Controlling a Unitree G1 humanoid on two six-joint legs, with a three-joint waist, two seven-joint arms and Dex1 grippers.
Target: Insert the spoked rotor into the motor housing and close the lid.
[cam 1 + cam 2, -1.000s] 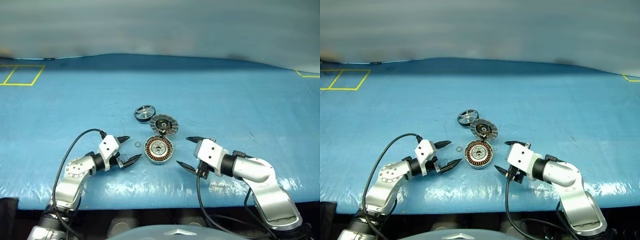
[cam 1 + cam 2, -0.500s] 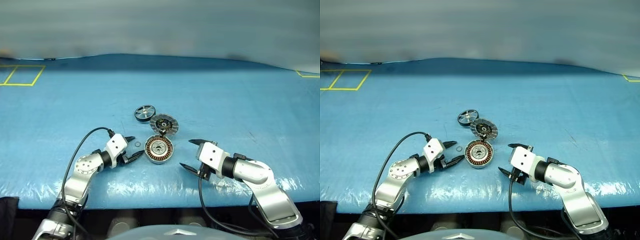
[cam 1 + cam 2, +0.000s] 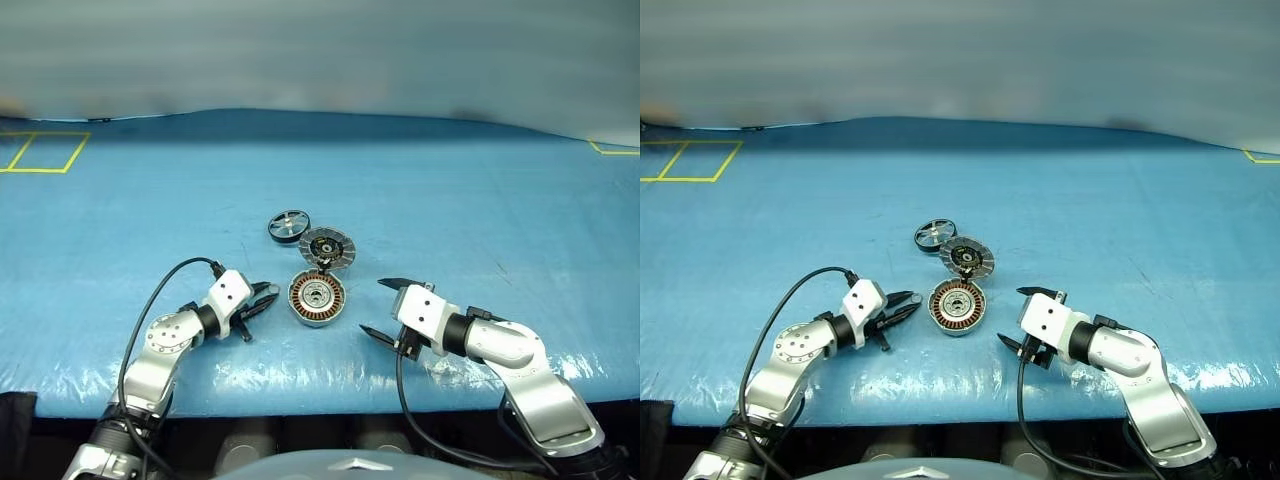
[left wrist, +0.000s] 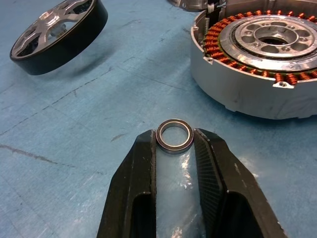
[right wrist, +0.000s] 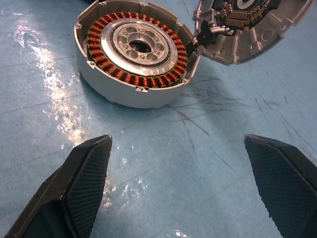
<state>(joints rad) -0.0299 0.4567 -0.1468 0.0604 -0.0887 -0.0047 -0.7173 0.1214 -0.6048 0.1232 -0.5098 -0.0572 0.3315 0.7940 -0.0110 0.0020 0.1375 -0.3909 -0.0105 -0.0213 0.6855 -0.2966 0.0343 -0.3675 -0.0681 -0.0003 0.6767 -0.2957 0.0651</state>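
Our left gripper (image 4: pixel 174 148) pinches a small metal ring (image 4: pixel 174 135); the right gripper (image 5: pixel 181 186) gapes wide, empty. The spoked rotor (image 3: pixel 289 225) lies beyond and slightly left of the motor housing (image 3: pixel 317 298), the lid (image 3: pixel 328 247) between. The rotor looks rigid, probably slick-rimmed; we'd grip across its rim.

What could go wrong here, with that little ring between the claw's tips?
The small metal ring sits right at the tips of the left gripper, so it could pop out or skid across the blue table as the fingers squeeze. The motor housing lies close by; a nudge could shift it and the lid leaning against it.
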